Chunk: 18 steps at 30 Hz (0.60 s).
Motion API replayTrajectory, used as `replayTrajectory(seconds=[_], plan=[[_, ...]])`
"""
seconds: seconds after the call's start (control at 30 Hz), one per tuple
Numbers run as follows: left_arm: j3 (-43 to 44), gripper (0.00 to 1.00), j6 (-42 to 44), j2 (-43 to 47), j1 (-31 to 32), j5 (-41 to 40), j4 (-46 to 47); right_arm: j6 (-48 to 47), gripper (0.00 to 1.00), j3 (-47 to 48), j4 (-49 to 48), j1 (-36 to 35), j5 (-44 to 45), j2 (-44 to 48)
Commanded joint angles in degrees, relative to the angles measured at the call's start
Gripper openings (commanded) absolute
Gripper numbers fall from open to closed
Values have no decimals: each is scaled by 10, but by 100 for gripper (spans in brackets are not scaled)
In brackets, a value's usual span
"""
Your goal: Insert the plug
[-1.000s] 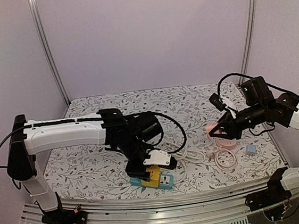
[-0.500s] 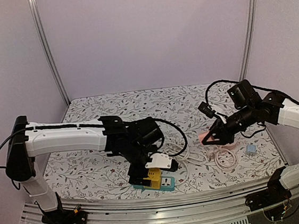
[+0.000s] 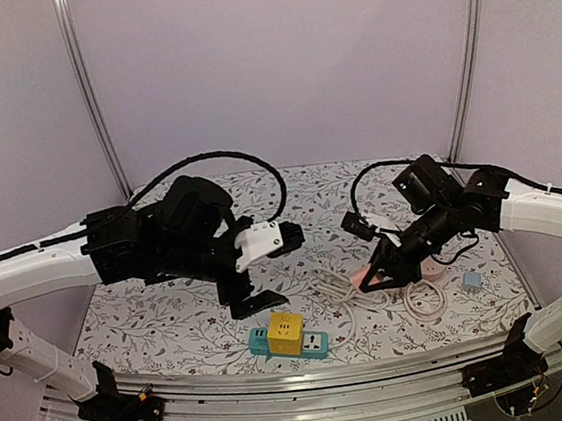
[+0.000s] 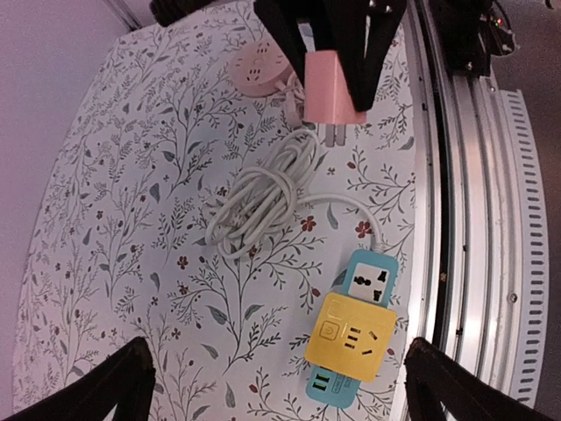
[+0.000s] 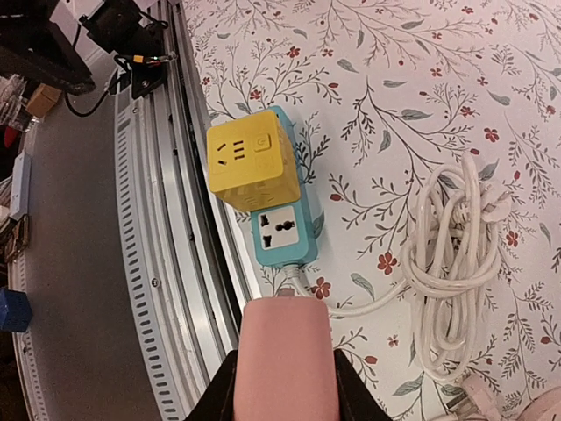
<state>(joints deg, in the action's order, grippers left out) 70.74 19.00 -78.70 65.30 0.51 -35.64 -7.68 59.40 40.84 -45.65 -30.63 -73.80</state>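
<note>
A teal power strip (image 3: pixel 316 345) (image 4: pixel 369 279) (image 5: pixel 282 230) lies at the table's near edge. A yellow cube adapter (image 3: pixel 286 333) (image 4: pixel 352 336) (image 5: pixel 252 162) sits on it, and one socket beside the cube is bare. My right gripper (image 3: pixel 376 273) (image 5: pixel 285 386) is shut on the pink plug (image 3: pixel 363 278) (image 4: pixel 332 86) (image 5: pixel 285 360). It holds the plug above the table to the right of the strip, prongs pointing down. My left gripper (image 3: pixel 273 272) (image 4: pixel 285 390) hangs open above the strip, holding nothing.
A coiled white cord (image 3: pixel 335 287) (image 4: pixel 263 197) (image 5: pixel 456 254) runs from the strip's right end. A round pink socket base (image 3: pixel 430 268) (image 4: pixel 260 66), a white cable loop (image 3: pixel 426 298) and a small blue-grey cube (image 3: pixel 472 279) lie on the right. The metal rail (image 3: pixel 300 394) borders the near edge.
My left gripper opened, let go of the yellow cube and rose almost straight up. My right gripper carried the pink plug leftward and lower, toward the strip.
</note>
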Motion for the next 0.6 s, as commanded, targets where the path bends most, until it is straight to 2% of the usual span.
replayTrajectory(seconds=[0.0, 0.3, 0.57], plan=[[-50, 100, -93, 65, -12, -65, 58, -13, 0, 57, 44, -38, 20, -51], [-122, 99, -172, 205, -33, -136, 40, 26, 0, 165, 119, -124, 89, -193], [-153, 99, -215, 281, -40, -164, -6, 50, 0, 259, 188, -168, 149, -287]])
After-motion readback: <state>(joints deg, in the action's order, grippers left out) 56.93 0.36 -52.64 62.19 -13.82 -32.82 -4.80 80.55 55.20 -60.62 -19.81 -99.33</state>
